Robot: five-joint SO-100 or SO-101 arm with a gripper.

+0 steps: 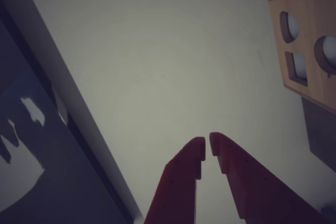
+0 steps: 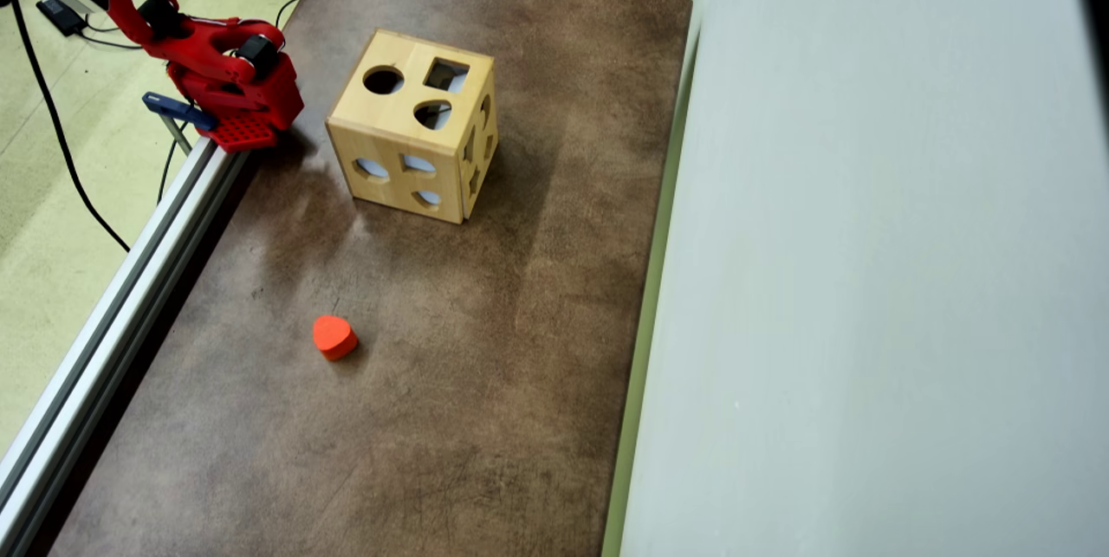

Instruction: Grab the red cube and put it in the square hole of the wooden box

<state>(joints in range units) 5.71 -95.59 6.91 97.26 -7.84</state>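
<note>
Block lying alone on table, heart-shaped rather than cubic, looking small, light, rigid; pinching across flat sides advised. Gripper nearly closed, holding nothing, box well apart.

In the overhead view the wooden shape-sorter box stood on the table toward its far end. The heart-shaped block lay on the table nearer the camera, well apart from the box. The arm's base sat left of the box, at the table's left edge, above the aluminium rail.
</note>
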